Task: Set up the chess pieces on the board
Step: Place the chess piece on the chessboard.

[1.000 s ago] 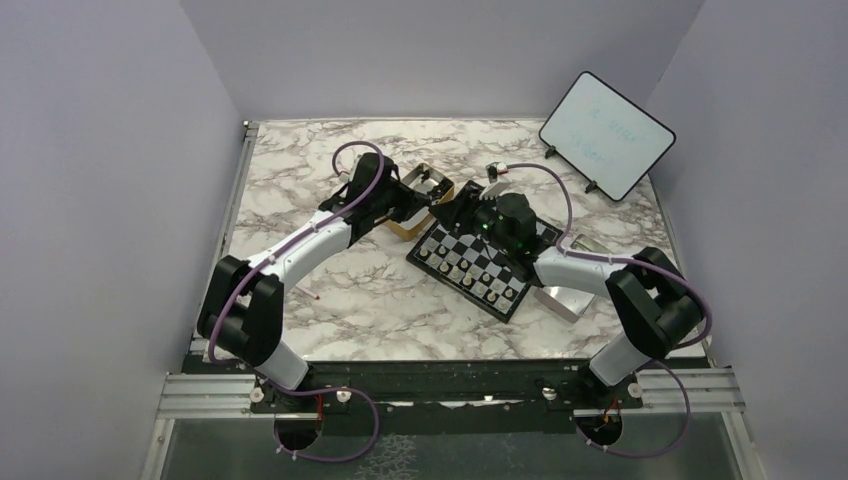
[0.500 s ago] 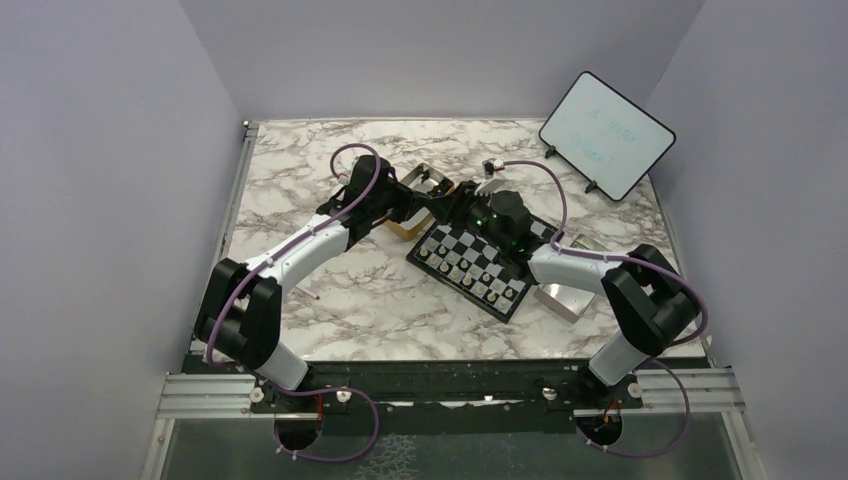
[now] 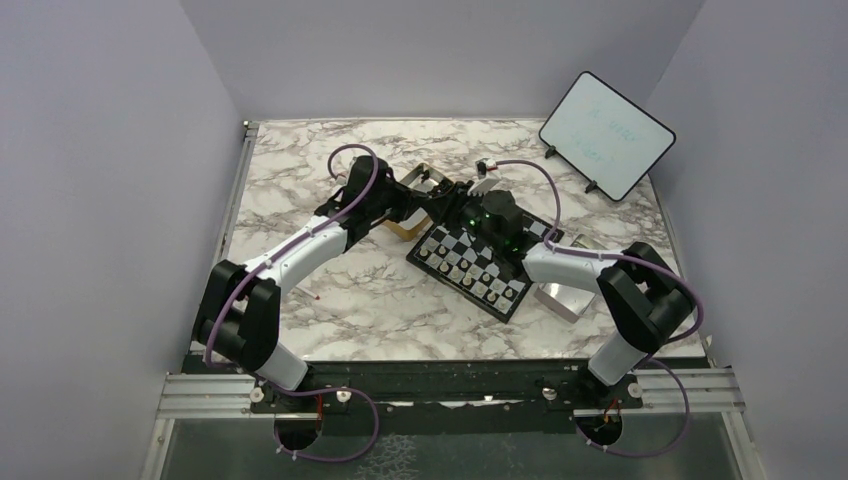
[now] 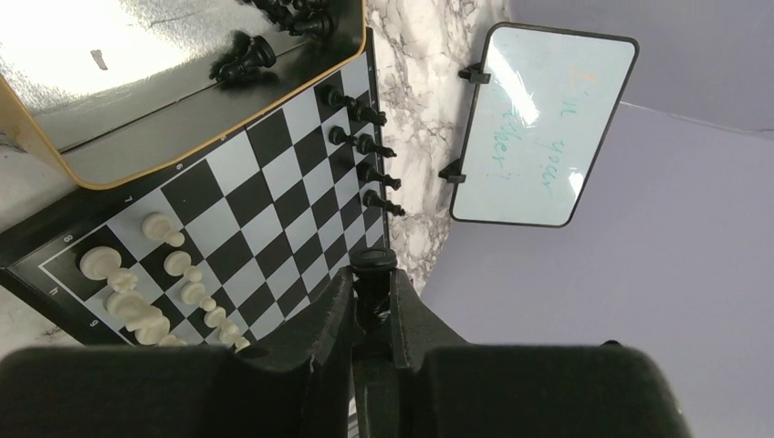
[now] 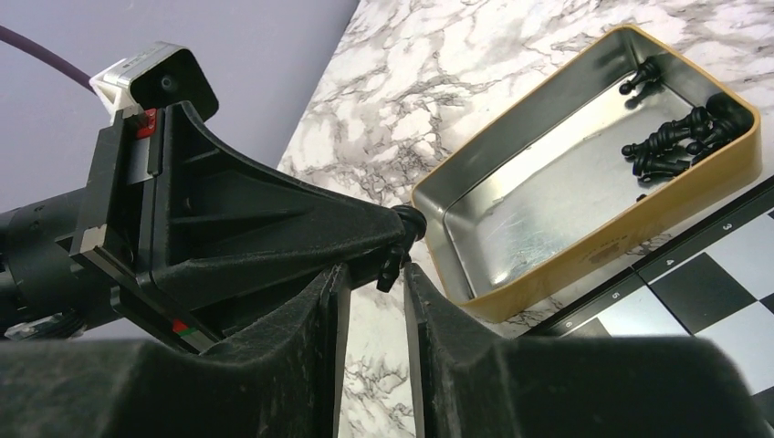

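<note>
Clearance: open marble table (image 3: 300, 170) left of and in front of board (image 4: 265, 228). Tin (image 5: 593, 239) sits just beside board edge.
Pose: left gripper (image 4: 372, 285) clamped on black piece (image 4: 372, 265), held above tin area. The right gripper (image 5: 376, 274) faces it, fingers apart, narrow gap just below piece.
Surroundings: loose black pieces (image 5: 666, 146) in tin; white pieces (image 4: 137, 301) and black row (image 4: 365, 146) on opposite board edges; whiteboard (image 3: 606, 135) far right.

Black-and-white checked board (image 4: 274, 192), gold tin (image 5: 621, 237), black chess pieces (image 5: 675, 137), grey-veined marble table (image 3: 300, 170).

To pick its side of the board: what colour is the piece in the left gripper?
Black chess piece in the left gripper; clearest in left wrist view.
</note>
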You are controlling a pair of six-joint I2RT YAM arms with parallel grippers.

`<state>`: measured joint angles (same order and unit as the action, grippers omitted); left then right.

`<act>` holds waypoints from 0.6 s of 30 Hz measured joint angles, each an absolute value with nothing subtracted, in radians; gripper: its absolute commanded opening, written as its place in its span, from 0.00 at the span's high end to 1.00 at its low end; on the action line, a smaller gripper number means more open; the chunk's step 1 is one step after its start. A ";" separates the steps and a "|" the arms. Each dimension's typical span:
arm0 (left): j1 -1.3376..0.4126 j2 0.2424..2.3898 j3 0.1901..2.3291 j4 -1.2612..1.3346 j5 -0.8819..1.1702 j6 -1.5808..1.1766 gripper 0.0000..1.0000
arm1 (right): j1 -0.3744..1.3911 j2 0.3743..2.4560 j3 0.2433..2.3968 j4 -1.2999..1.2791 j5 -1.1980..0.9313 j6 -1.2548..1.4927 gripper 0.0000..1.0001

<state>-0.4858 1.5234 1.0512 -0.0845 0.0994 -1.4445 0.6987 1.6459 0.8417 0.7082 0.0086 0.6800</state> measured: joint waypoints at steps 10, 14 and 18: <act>-0.484 1.508 1.044 -0.059 0.073 -1.457 0.85 | 0.704 1.650 0.870 0.696 0.041 0.661 0.99; -0.484 1.495 1.032 -0.052 0.063 -1.459 0.78 | 0.708 1.649 0.871 0.694 0.050 0.647 0.99; -0.485 1.478 1.019 -0.051 0.066 -1.459 0.71 | 0.712 1.642 0.871 0.671 0.082 0.618 0.99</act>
<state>-0.4847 1.4776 1.0187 -0.0505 0.0658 -1.4590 0.7120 1.6417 0.8715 0.6712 0.0822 0.6178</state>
